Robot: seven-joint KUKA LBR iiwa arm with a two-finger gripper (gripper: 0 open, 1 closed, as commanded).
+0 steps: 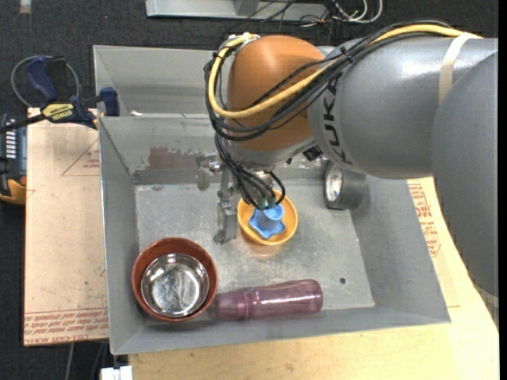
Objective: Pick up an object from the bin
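The gripper (236, 212) hangs just left of a small orange cup (283, 229) in the middle of the bin (119, 236), a blue piece (265, 222) inside it; released or clenched, I cannot tell. The cup looks light, stiff, slippery plastic, best pinched across its thin rim

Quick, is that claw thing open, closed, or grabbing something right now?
Gripper: cannot be told whether open or closed; it hangs at the small yellow plastic bowl with a blue piece inside, mid-bin.
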